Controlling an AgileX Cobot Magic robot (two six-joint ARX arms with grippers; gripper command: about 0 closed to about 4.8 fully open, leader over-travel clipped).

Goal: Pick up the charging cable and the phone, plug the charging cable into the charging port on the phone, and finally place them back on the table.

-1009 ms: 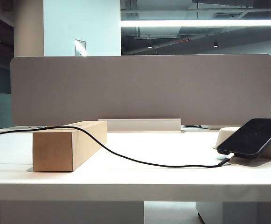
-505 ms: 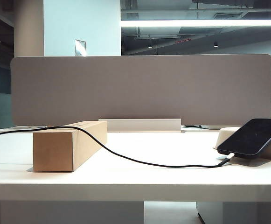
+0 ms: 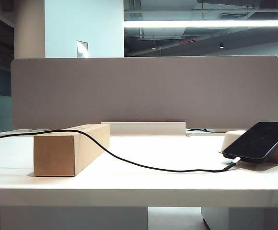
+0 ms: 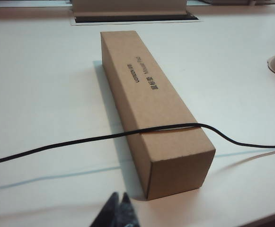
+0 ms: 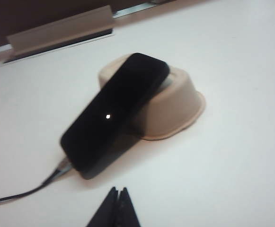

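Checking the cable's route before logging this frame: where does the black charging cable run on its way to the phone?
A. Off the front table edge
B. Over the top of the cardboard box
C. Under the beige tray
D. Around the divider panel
B: the charging cable lies draped across the top of the cardboard box, then runs on toward the phone.

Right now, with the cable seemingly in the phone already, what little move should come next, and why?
Probably none beyond easing both arms clear. The cable meets the low end of the phone, which leans on an upturned bowl on the table. The left tool and right tool are shut, holding nothing.
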